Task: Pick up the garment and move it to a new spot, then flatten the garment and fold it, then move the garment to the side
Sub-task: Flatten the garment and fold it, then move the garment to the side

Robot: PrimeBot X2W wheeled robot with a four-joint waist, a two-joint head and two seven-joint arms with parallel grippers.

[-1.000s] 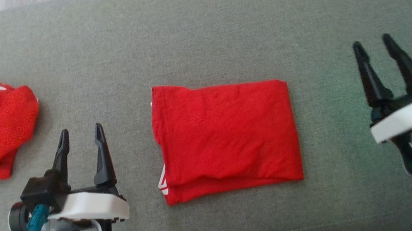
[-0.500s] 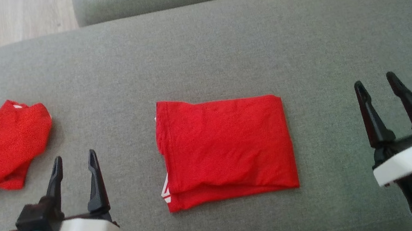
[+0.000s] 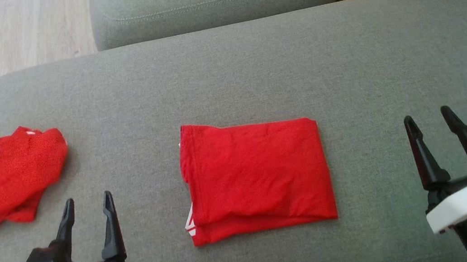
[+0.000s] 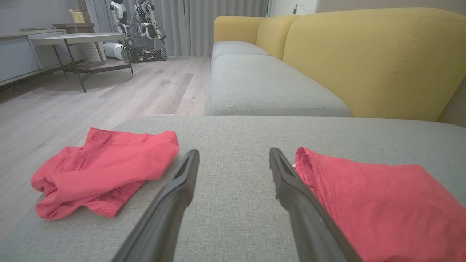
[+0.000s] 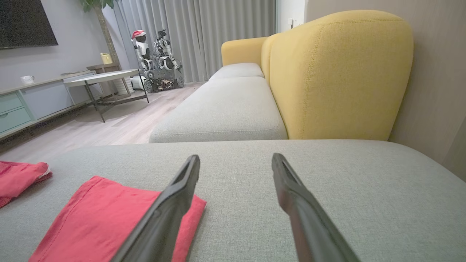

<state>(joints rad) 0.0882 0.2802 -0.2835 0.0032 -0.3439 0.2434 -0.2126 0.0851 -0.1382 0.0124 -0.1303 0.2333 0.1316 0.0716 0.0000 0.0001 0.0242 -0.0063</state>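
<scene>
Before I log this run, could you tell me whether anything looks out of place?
The folded red garment lies flat and neat. The other red garment, near the left edge of the cushion, sits crumpled in a loose heap. Nothing else stands out.

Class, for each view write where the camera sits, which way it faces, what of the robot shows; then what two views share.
Head view: on the head, facing down at the folded red cloth garment on the grey fabric seat; left gripper and right gripper show, open.
Left wrist view: that wrist, facing along the seat; its dark fingers show.
Right wrist view: that wrist, facing likewise; its fingers show.
Shared: both wrist views show the yellow sofa back.
</scene>
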